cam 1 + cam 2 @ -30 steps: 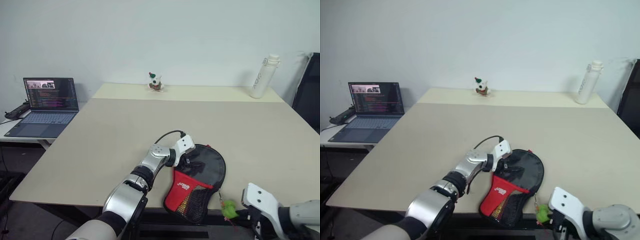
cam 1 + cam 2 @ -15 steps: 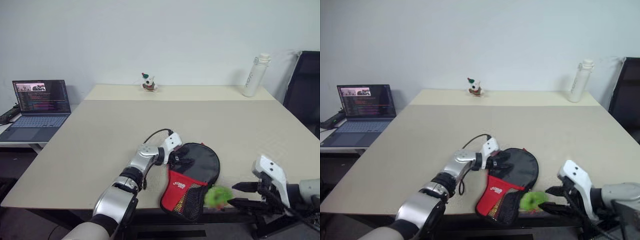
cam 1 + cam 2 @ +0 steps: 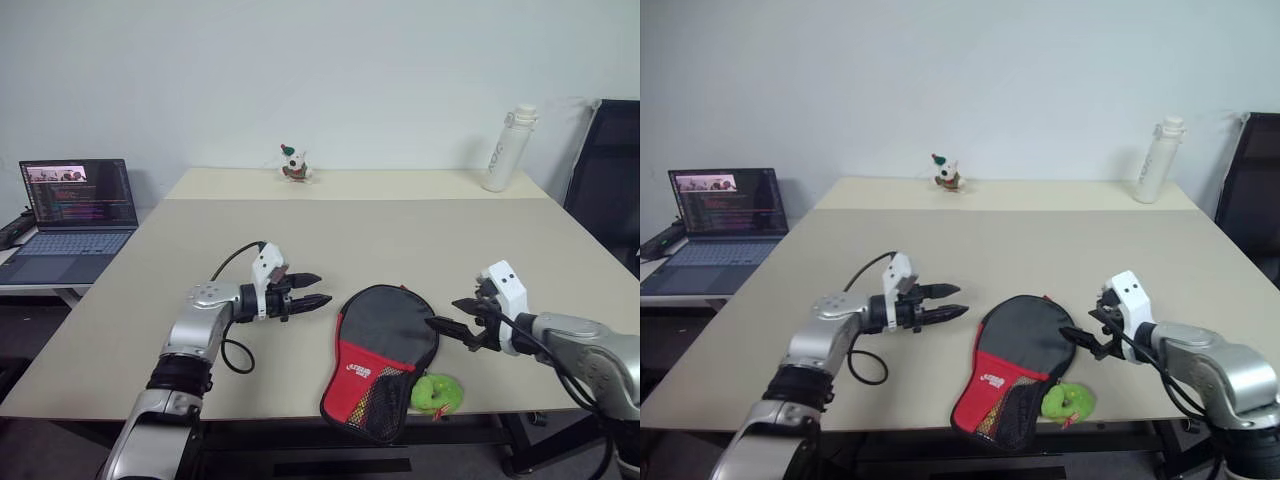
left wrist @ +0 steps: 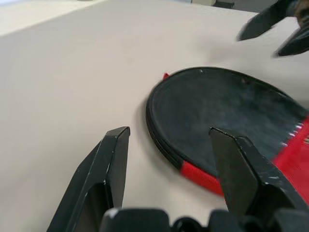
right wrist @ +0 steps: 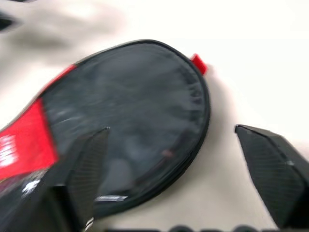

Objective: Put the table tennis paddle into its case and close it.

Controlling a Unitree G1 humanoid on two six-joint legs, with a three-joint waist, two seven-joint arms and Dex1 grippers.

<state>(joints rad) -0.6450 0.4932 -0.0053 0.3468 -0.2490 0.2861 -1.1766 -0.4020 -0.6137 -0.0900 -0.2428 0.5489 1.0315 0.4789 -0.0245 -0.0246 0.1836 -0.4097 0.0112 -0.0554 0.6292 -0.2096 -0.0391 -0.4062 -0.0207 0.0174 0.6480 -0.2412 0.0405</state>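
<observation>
The case (image 3: 385, 330) lies flat near the table's front edge, its black round end away from me and its red mesh panel (image 3: 362, 380) toward me. A green fuzzy charm (image 3: 435, 392) rests beside the mesh. The table tennis paddle is hidden. My left gripper (image 3: 322, 289) hovers open to the left of the case, pointing at it, apart from it. On the other side my right gripper (image 3: 447, 318) stands open, close to the case's rim. Both wrist views show the case (image 4: 227, 111) (image 5: 125, 96) beyond empty fingers.
The beige table (image 3: 400, 240) stretches far back. A small figurine (image 3: 292, 163) and a white bottle (image 3: 503, 150) stand along its far edge. A laptop (image 3: 70, 215) sits on a side desk at left, and a black chair (image 3: 610, 180) stands at right.
My left gripper drew back from the case to the left and rose. My right gripper came up over the table edge and opened, and the green charm now lies beside the case. The camera shifted.
</observation>
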